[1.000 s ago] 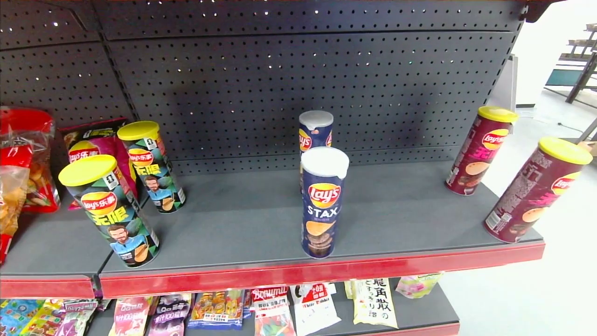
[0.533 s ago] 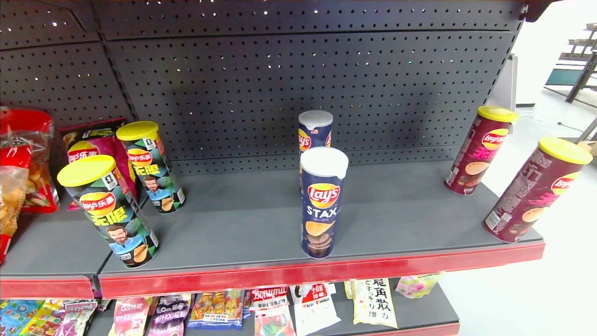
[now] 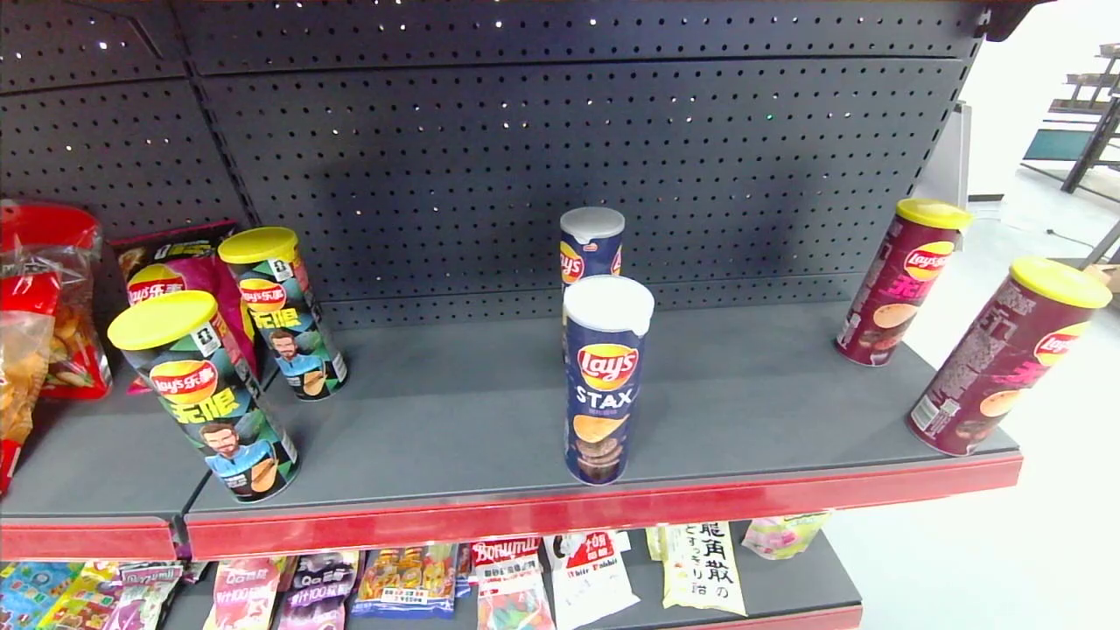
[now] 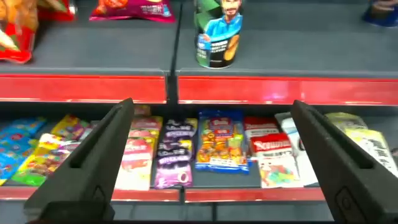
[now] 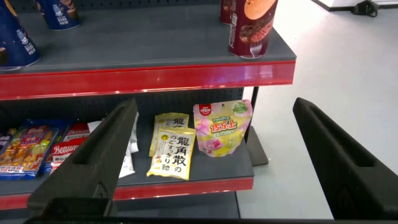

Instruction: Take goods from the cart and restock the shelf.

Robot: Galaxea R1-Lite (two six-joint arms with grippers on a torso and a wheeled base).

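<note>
The grey shelf point(image 3: 455, 411) with a red front edge carries upright chip cans. Two blue cans stand mid-shelf, one at the front point(image 3: 604, 385) and one behind it point(image 3: 591, 241). Two green-and-black cans with yellow lids point(image 3: 206, 394) point(image 3: 282, 311) stand at the left, and two maroon cans point(image 3: 901, 280) point(image 3: 1006, 359) at the right end. My left gripper point(image 4: 211, 104) is open and holds nothing, level with the red edge below a green can point(image 4: 216, 31). My right gripper point(image 5: 216, 102) is open and holds nothing, below the front maroon can point(image 5: 252, 25).
Red snack bags point(image 3: 52, 297) crowd the shelf's far left. The lower shelf holds several flat snack packets point(image 3: 516, 577) point(image 4: 217, 140) point(image 5: 222, 124). Open grey board lies between the can groups. Past the shelf's right end is white floor point(image 3: 1006, 542).
</note>
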